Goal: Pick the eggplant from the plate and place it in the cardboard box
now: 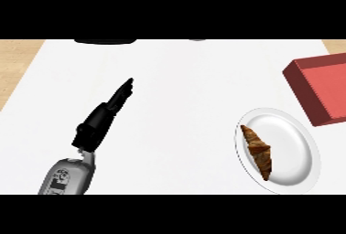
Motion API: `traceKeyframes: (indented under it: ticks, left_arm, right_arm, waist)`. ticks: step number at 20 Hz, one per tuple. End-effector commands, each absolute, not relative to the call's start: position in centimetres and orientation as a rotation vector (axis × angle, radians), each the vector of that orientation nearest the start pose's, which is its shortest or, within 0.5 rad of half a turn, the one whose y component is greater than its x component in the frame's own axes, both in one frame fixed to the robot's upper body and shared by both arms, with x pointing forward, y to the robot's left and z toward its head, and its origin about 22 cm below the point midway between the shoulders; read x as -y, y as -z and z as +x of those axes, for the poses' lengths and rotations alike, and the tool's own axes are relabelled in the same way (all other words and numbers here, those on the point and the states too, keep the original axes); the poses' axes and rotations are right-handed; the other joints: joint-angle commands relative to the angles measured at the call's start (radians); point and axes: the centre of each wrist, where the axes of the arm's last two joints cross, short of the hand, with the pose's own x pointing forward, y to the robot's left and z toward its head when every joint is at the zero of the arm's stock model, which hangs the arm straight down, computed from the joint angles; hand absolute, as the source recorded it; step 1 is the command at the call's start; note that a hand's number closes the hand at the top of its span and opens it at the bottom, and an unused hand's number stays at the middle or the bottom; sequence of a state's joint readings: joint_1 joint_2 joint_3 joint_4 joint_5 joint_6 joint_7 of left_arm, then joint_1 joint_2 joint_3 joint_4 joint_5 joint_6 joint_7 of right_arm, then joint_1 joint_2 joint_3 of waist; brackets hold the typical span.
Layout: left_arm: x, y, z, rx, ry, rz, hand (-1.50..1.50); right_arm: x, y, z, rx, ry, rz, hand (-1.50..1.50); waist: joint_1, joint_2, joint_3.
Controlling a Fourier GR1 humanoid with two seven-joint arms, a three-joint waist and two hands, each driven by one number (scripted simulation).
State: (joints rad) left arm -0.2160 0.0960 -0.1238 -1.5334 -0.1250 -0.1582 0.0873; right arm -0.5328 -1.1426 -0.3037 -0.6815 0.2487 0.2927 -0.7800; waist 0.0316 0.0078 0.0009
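1. The counter (pixel 182 91) has a plain white top, smooth and matt, with no grain or pattern.
2. Along its left and right edges shows pale wood (pixel 17 64) with a faint grain.
3. The plate (pixel 294 137) looks like white glazed china, smooth with a soft sheen.
4. The croissant (pixel 258 151) has a brown, flaky, slightly glossy crust.
5. The box (pixel 324 87) is flat red, matt, with smooth walls.
6. The left hand (pixel 101 121) is matt black, like plastic.
7. Its forearm (pixel 67 176) is smooth grey, metal-like casing.

Black left hand (pixel 101 118) — grey forearm (pixel 67 176), small dark markings.
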Motion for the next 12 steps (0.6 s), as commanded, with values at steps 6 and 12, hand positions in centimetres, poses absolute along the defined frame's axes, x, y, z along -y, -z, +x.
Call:
traceKeyframes:
  ticks: [6,12]
  left_arm:
    - [-21.3,-3.8,28.9,1.607,0.482,-0.055,0.00]
    - [-20.0,-4.6,28.6,1.605,0.473,-0.067,0.00]
  right_arm:
    - [55.7,-21.4,30.4,1.725,-0.862,-1.020,1.50]
    - [53.2,-18.0,33.3,1.665,-0.941,-1.057,1.50]
  waist:
    - [0.013,0.007,0.001]
    - [0.013,0.006,0.002]
